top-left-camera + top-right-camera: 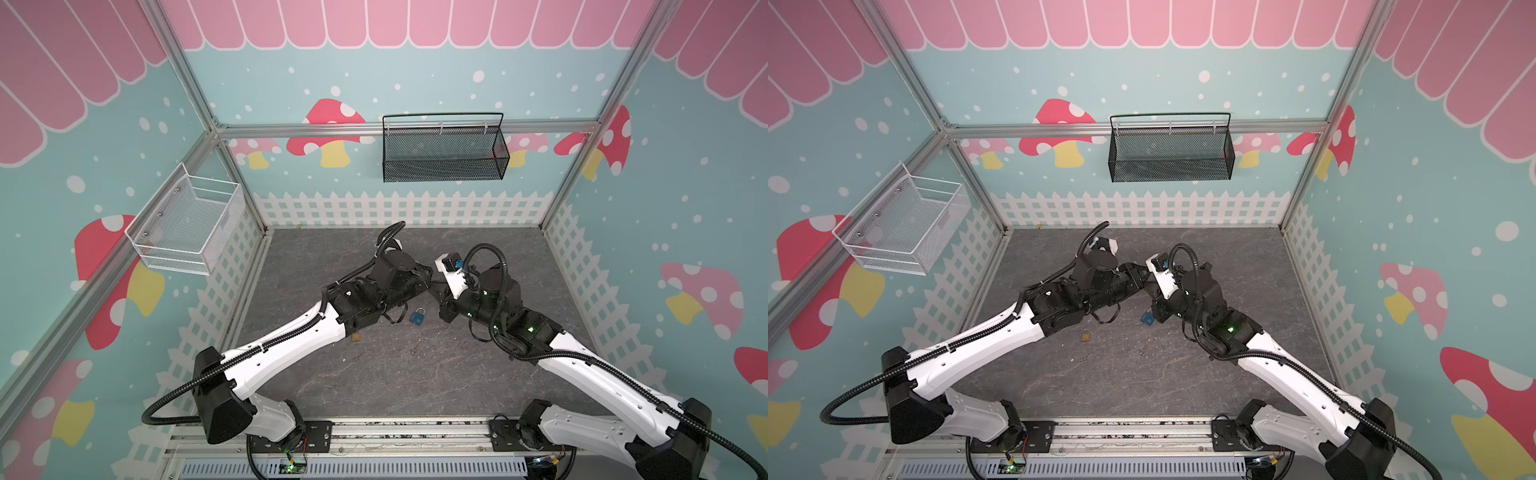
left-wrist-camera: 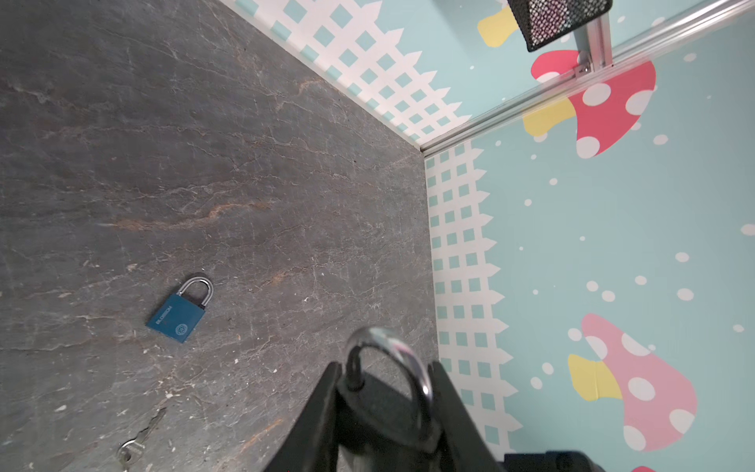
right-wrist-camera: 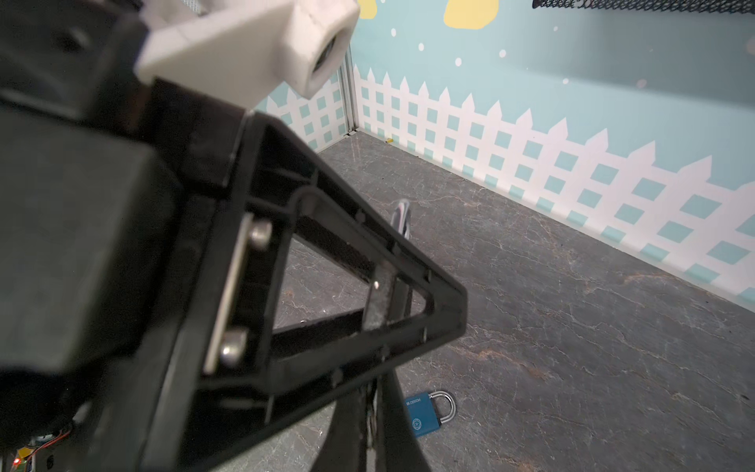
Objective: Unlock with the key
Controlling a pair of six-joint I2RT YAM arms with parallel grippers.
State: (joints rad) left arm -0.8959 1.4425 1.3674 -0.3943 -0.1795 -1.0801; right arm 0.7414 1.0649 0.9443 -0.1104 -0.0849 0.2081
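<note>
You've got a matt, stone-look tabletop, dk grey w/ rough veining. The blue padlock has a satin painted body & polished metal shackle. The black padlock has a matt body & glossy chrome shackle, and sits between the matt blk plastic left gripper fingers. Far black basket & left white basket are coated metal mesh; frame rails look like brushed alu; arm shells are smooth glossy white plastic.

Dark grey, stone-veined surface, blue padlock lying flat near the middle, small brass padlock lying apart from it, small key lying nearby.
</note>
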